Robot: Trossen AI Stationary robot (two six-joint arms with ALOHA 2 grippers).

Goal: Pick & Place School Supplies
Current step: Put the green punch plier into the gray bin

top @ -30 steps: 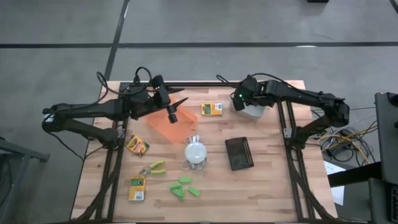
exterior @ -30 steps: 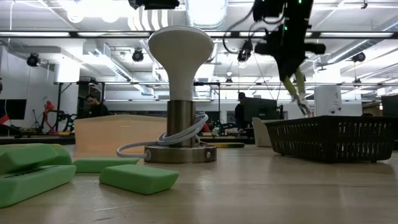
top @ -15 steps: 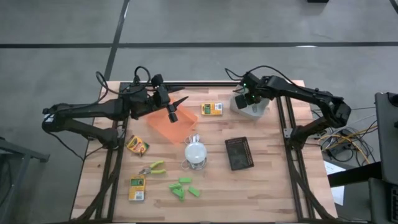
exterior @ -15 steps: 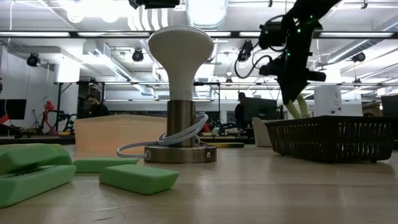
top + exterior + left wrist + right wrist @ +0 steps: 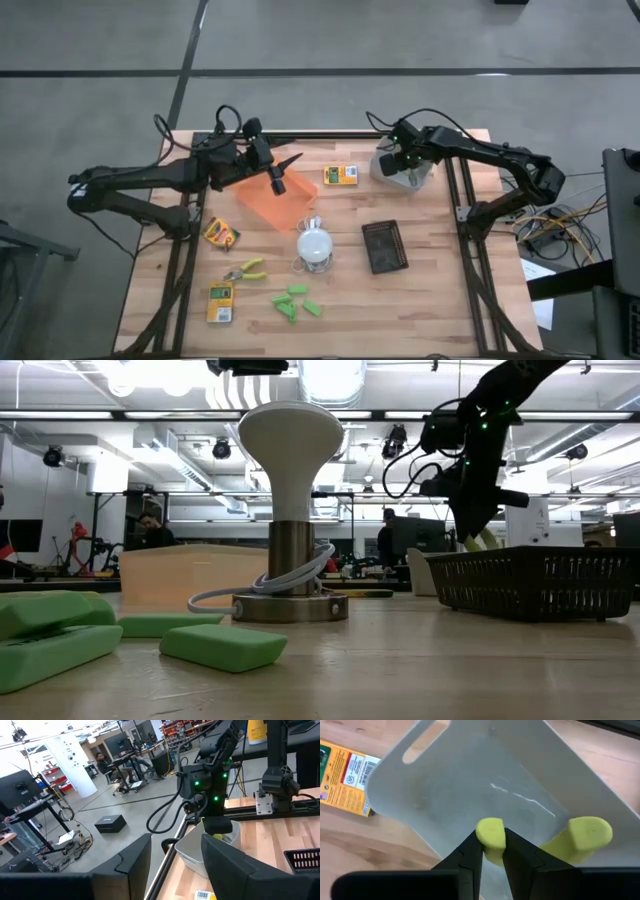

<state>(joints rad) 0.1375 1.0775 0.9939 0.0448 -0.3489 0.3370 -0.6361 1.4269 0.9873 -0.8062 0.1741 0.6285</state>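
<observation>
My right gripper (image 5: 409, 166) hangs over the grey tray (image 5: 393, 176) at the far right, shut on a small tool with two yellow-green handles (image 5: 587, 834). In the low view the handles (image 5: 482, 541) show below the gripper, behind the black basket's rim. Level above the orange tray (image 5: 268, 203) at the far left, my left gripper (image 5: 277, 177) is open with nothing in it. Loose on the wood lie three yellow printed boxes (image 5: 340, 175) (image 5: 220, 235) (image 5: 220, 303), green chunks (image 5: 297, 303) and another yellow-green-handled tool (image 5: 246, 269). My right gripper pinches one of the tool's handles (image 5: 490, 830) between its two fingers, close to the handle's rounded free end. The fingers come steeply from above. Both handle ends point up toward the gripper, the tool's jaws down into the grey tray (image 5: 485, 785). Whether they touch its floor I cannot tell.
A white domed lamp on a metal base (image 5: 315, 245) stands mid-table with its cord coiled round it. A black mesh basket (image 5: 385, 246) sits to the right of it. In the low view, people sit at desks in the room beyond the table.
My right gripper has sunk toward the grey tray, tipping more steeply downward. The yellow-green-handled tool went down with it, and its handles now dip behind the black basket's rim in the low view.
</observation>
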